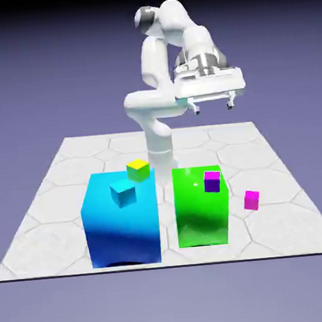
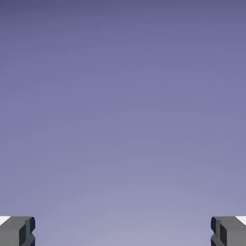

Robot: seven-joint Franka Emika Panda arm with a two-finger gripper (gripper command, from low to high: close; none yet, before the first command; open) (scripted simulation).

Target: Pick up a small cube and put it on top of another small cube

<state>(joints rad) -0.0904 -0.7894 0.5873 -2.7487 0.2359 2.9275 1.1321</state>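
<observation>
The small magenta cube point(image 1: 252, 200) lies on the table at the exterior view's right, just beside the big green block point(image 1: 201, 205). On that green block sits a tiny purple cube with a magenta top point(image 1: 211, 181). A tiny cyan cube point(image 1: 123, 192) rests on the big blue block point(image 1: 122, 219), and a tiny yellow cube point(image 1: 138, 169) sits behind it. My gripper point(image 1: 214, 107) hangs high above the table's far side, open and holding nothing. The hand view shows only the blue-violet backdrop between my gripper's point(image 2: 123, 230) wide-apart fingertips point(image 2: 18, 230).
The two big blocks stand side by side near the table's point(image 1: 68, 165) front edge with a narrow gap between them. The arm's base column point(image 1: 159, 150) rises just behind them.
</observation>
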